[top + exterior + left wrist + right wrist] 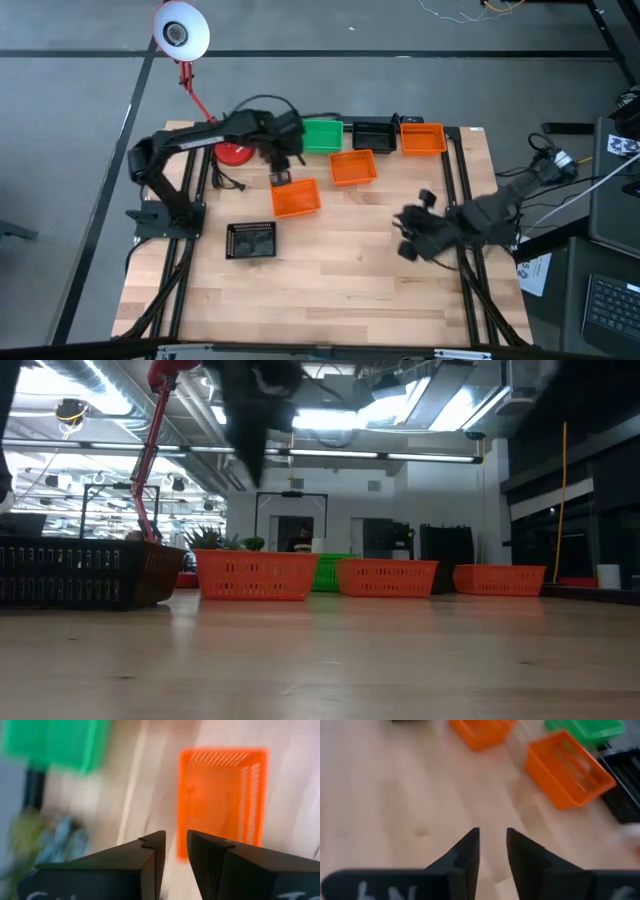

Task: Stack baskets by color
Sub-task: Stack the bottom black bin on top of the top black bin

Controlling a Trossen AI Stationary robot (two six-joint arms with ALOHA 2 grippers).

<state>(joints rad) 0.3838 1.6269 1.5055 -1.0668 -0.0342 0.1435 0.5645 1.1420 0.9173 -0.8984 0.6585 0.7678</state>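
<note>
Three orange baskets (296, 198) lie near the green basket (322, 135), nearest one's long axis along left gripper (173, 845), slightly parted, empty; right gripper (492, 845) likewise.

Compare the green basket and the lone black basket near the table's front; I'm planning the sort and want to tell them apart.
The green basket is bright green; the front black basket is black. The green basket sits in the back row, close beside another black basket; the front black basket stands alone on the bare table. The left gripper hangs near the green basket, far from the front black basket. Both are shallow, rectangular, upright and look empty.
</note>
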